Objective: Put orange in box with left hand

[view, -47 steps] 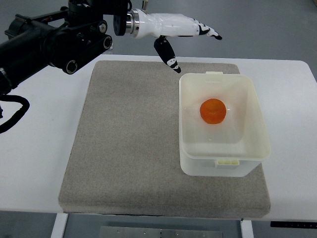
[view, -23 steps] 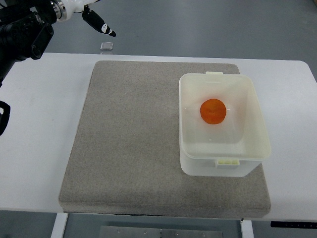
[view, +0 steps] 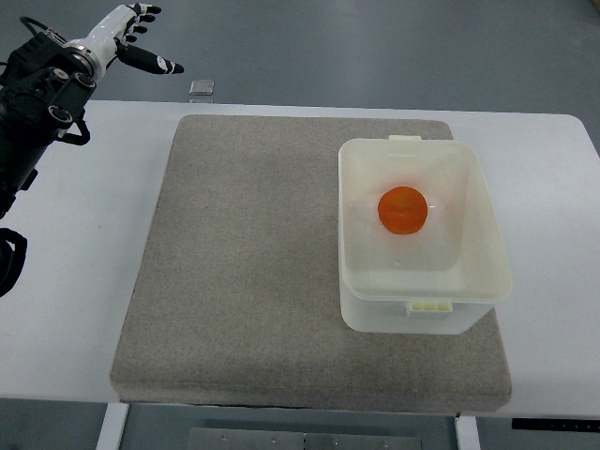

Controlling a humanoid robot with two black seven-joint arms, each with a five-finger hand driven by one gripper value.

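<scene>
**Orange in the box, my left hand empty at the far-left corner**

My left arm (view: 37,94) comes in from the left edge, black and jointed, and runs up toward the far-left corner of the tabletop (view: 84,281). At its end my left hand (view: 127,37) is white with dark fingertips, the fingers (view: 150,62) spread and relaxed, holding nothing. It hangs beyond the far edge of the tabletop, over the grey floor, well apart from everything on the table.

Just right of the hand, at the far edge of the tabletop, sits a small clear square thing (view: 202,88); I cannot tell what it is.

A grey mat (view: 234,262) covers most of the middle of the white tabletop, from near the far edge down to near the front edge.

On the right half of the mat stands the box (view: 487,272), a pale translucent tub with no lid on it, with a small tab at its far rim and another at its near rim. Its right wall lies close to the mat's right edge.

The orange (view: 403,210) lies inside the box, on its floor, toward the far half and about midway between the left and right walls, touching neither wall.
</scene>
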